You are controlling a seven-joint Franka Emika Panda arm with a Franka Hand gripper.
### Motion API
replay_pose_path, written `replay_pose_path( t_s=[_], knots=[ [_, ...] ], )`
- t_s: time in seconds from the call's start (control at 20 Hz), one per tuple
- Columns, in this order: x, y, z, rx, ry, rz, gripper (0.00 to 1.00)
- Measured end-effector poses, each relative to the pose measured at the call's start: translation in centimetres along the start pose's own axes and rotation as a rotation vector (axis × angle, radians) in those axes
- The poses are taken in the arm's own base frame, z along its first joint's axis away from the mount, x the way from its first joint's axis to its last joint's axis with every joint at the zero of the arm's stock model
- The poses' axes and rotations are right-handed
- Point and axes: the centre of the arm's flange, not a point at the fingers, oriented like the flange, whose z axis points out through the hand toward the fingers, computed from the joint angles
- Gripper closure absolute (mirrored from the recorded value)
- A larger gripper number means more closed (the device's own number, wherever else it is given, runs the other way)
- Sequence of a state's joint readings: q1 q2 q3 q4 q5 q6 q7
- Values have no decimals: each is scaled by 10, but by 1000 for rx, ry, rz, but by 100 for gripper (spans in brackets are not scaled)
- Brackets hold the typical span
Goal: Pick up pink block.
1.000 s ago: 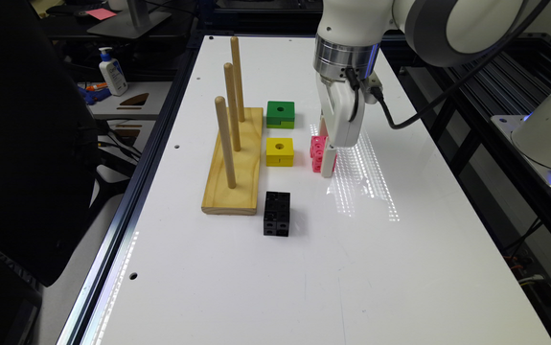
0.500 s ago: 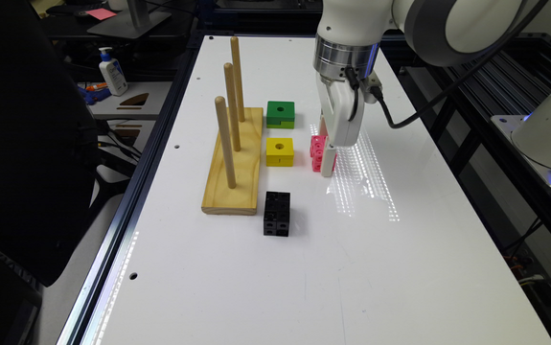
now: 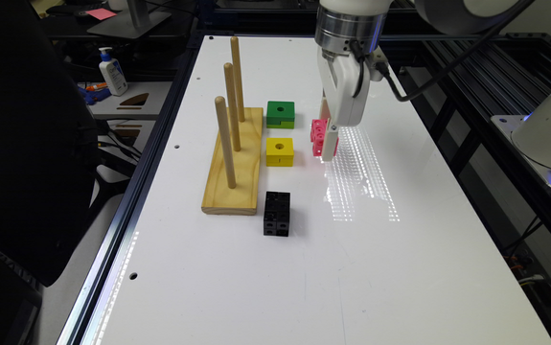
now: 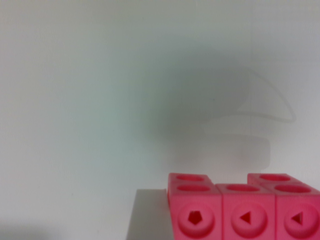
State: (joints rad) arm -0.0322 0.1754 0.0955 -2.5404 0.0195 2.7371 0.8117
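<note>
The pink block (image 3: 317,136) is held just above the white table (image 3: 399,268), to the exterior view's right of a yellow block. My gripper (image 3: 328,143) is lifting the pink block off the table, its white end covering the block's right side and reaching almost to the table surface. Seen from the wrist, the pink block (image 4: 245,212) is very close, with round holes in its faces and the bare white table (image 4: 100,100) behind it. The gripper holds the block.
A wooden base with three upright pegs (image 3: 234,163) lies at the exterior view's left of the blocks. Beside it are a green block (image 3: 280,114), the yellow block (image 3: 280,151) and a black cube (image 3: 276,220). A lotion bottle (image 3: 112,72) stands off the table.
</note>
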Motion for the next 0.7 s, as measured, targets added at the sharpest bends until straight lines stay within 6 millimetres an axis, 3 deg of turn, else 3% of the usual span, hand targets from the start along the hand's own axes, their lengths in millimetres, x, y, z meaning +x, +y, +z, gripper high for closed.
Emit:
replay_pose_path(
  t_s=[0.1,0.35,0.7],
  knots=[
    [1,-1,-6,5,6,0,100],
    [0,-1,-42,-1,11,-3,100],
    [-1,0,-72,2,22,-4,100]
  ],
)
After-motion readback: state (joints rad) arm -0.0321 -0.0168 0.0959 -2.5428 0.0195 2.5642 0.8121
